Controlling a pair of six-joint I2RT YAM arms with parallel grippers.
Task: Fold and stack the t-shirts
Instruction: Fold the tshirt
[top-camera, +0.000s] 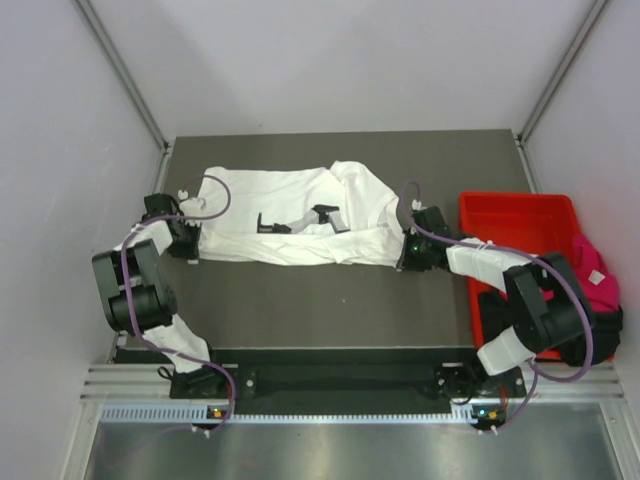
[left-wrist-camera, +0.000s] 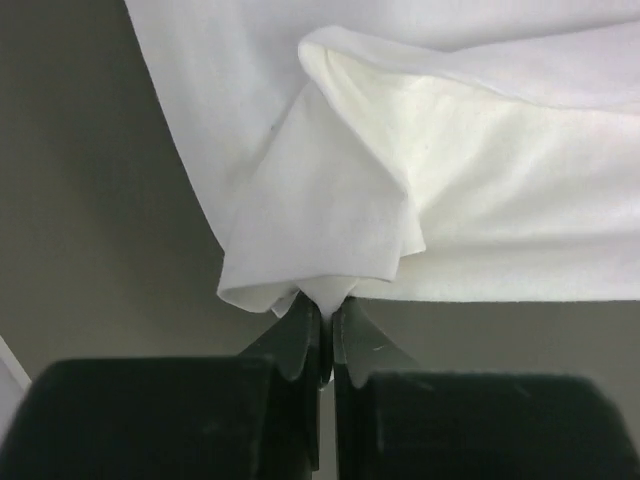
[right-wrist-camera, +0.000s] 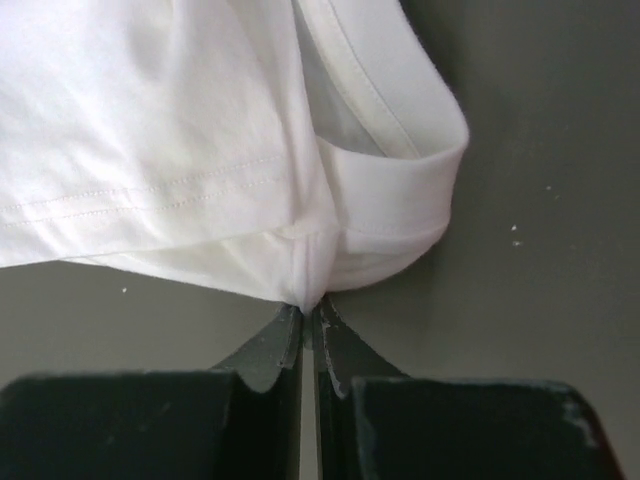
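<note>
The white t-shirt (top-camera: 290, 215) with a small black print lies spread across the middle of the table, its near edge folded over. My left gripper (top-camera: 188, 240) is shut on the shirt's near left corner; the left wrist view shows the pinched cloth (left-wrist-camera: 330, 200) at the fingertips (left-wrist-camera: 327, 308). My right gripper (top-camera: 405, 255) is shut on the shirt's near right corner by a sleeve hem (right-wrist-camera: 400, 190), with the cloth bunched at the tips (right-wrist-camera: 308, 312). The magenta-pink t-shirt (top-camera: 597, 275) and the black t-shirt (top-camera: 500, 300) lie in and over the bin at the right.
A red plastic bin (top-camera: 515, 215) stands at the table's right edge, close behind my right arm. Grey walls enclose the table on the left, back and right. Dark table surface (top-camera: 320, 300) runs between the shirt and the arm bases.
</note>
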